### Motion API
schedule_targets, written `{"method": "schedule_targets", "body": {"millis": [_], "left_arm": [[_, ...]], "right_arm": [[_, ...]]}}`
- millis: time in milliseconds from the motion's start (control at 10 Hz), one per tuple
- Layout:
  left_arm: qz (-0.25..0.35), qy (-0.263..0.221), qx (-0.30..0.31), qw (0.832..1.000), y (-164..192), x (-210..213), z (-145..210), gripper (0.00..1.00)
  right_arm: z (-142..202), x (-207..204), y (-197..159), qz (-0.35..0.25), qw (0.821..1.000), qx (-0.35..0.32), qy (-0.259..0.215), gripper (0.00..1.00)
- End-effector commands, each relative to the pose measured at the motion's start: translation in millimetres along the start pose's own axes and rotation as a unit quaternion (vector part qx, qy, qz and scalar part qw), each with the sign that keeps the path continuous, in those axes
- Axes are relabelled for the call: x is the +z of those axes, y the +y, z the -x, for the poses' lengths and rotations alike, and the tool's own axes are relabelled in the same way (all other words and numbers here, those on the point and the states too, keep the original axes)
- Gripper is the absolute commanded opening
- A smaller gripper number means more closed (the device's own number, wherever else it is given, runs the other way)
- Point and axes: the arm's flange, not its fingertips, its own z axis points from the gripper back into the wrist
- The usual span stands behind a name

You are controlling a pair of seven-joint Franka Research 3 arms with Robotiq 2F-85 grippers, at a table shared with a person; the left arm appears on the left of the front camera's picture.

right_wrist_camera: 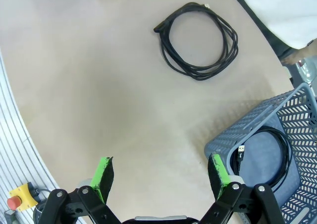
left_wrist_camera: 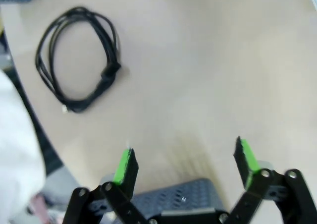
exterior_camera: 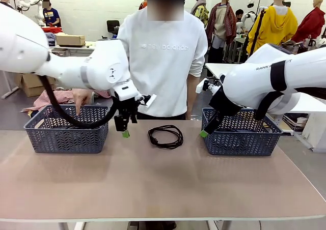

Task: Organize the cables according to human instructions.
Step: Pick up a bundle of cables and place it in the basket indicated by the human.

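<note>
Both hands hang open and empty over my smooth tan bench (exterior_camera: 153, 184): left hand (exterior_camera: 125, 131) beside a woven-pattern plastic basket (exterior_camera: 66, 136), right hand (right_wrist_camera: 161, 172) at another basket (right_wrist_camera: 277, 149). One thin black coiled cable (exterior_camera: 165, 136) lies flat between them, untouched; another cable (right_wrist_camera: 265, 157) curls inside the right basket.

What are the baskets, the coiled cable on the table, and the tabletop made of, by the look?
Baskets: likely moulded plastic, matte grey-blue; the walls are a regular chevron openwork, uniform in colour. Coiled cable: thin black cord, probably rubber or PVC jacket with a slight sheen; it holds soft loops. Table: smooth beige surface, maybe laminate, with a dull sheen and no visible grain; the core cannot be told.
</note>
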Motion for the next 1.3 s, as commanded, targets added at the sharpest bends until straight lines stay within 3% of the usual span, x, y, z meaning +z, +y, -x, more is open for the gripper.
{"method": "schedule_targets", "body": {"millis": [0,200,300,400,1100,1200], "left_arm": [[0.014,0.023,-0.069,0.997,27.0,-5.5,-4.3,1.00],[0.008,0.029,-0.086,0.996,36.6,-16.1,-11.6,1.00],[0.012,0.011,-0.045,0.999,35.9,-16.4,-10.8,1.00],[0.010,0.024,-0.073,0.997,31.5,-20.4,-17.2,1.00],[0.009,0.017,-0.072,0.997,36.3,-23.0,-20.3,1.00],[0.011,0.031,-0.095,0.995,42.2,-25.6,-20.7,1.00]], "right_arm": [[-2.6,1.5,-2.4,0.003,1.000,-0.001,0.006,1.00],[-2.6,1.5,-2.4,0.003,1.000,-0.001,0.006,1.00],[-2.6,1.5,-2.4,0.003,1.000,-0.001,0.006,1.00],[-2.6,1.5,-2.4,0.003,1.000,-0.001,0.006,1.00],[-2.6,1.5,-2.4,0.003,1.000,-0.001,0.006,1.00],[-2.6,1.5,-2.4,0.003,1.000,-0.001,0.006,1.00]]}}
